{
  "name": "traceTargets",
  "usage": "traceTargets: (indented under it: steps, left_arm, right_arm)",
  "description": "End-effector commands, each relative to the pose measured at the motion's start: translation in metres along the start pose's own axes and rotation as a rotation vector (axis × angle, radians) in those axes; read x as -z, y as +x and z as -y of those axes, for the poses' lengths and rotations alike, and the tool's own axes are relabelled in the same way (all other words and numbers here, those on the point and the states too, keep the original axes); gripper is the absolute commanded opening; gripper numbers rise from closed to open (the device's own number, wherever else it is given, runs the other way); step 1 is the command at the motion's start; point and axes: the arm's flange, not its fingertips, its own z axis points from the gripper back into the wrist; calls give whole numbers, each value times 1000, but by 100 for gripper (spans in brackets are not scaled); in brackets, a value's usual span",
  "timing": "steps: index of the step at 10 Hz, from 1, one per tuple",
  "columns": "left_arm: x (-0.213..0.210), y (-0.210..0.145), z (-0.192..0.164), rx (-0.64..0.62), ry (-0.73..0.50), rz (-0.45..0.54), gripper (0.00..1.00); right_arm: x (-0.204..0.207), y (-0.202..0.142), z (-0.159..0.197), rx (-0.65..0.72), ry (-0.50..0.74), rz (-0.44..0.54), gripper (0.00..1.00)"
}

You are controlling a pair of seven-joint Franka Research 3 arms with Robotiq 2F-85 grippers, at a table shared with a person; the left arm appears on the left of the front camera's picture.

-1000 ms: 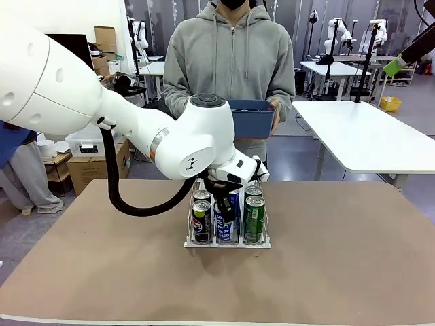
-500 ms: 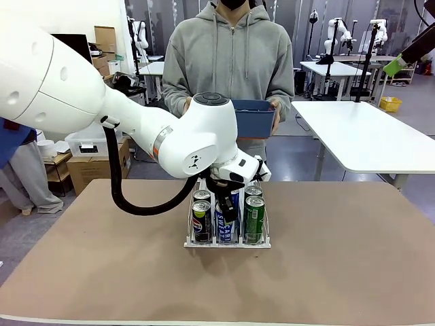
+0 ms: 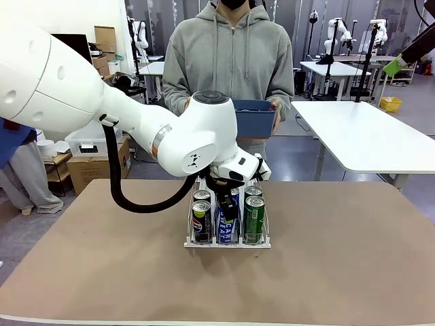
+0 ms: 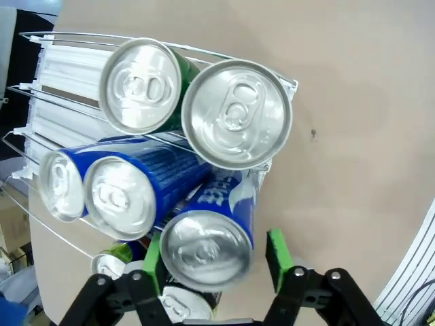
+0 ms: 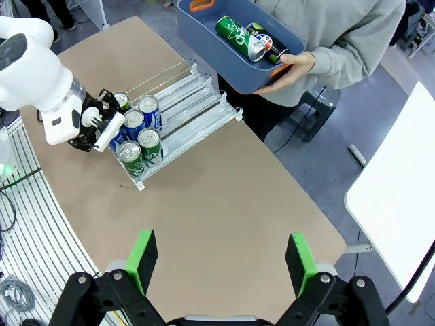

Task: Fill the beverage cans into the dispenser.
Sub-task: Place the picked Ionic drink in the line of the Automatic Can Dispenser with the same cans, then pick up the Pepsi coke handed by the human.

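Note:
The dispenser (image 3: 228, 243) stands mid-table with beverage cans in its three lanes: black (image 3: 202, 222) on the left, blue (image 3: 226, 229) in the middle, green (image 3: 254, 219) on the right. My left gripper (image 3: 226, 204) hangs over the middle lane. In the left wrist view, the left gripper (image 4: 213, 248) is open, its green pads (image 4: 277, 250) straddling the top of the front blue can (image 4: 224, 197) with a small gap. Two more blue cans (image 4: 119, 197) lean behind it. High above the table's far right part, my right gripper (image 5: 221, 261) stands wide open around nothing.
A person at the far side holds a blue bin (image 5: 231, 51) holding a green can (image 5: 234, 28) and a dark one (image 5: 264, 42). The dispenser's rear lanes (image 5: 187, 92) are free. Bare brown tabletop (image 3: 340, 272) lies all around the rack.
My left gripper has opened and let go of the blue can, which has settled lower in the middle lane. The right gripper has stayed open.

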Motion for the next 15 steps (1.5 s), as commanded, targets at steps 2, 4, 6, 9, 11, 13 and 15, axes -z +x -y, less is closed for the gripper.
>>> traceTargets:
  steps: [2, 4, 6, 9, 11, 13, 15]
  left_arm:
    - [-24, -14, 8, -37, 70, 37, 87]
    - [-38, -19, 12, -49, 97, 62, 100]
    - [-55, -26, 20, -65, 129, 103, 100]
    - [-75, -37, 30, -98, 142, 139, 100]
    - [-76, -27, 20, -73, 139, 114, 100]
    - [-76, -27, 20, -73, 139, 114, 100]
    - [-76, -27, 20, -73, 139, 114, 100]
  right_arm:
    - [1, 0, 0, 0, 0, -1, 100]
    - [1, 0, 0, 0, 0, -1, 100]
    - [1, 0, 0, 0, 0, -1, 100]
    - [1, 0, 0, 0, 0, -1, 100]
    - [1, 0, 0, 0, 0, -1, 100]
    - [1, 0, 0, 0, 0, -1, 100]
    - [1, 0, 0, 0, 0, -1, 100]
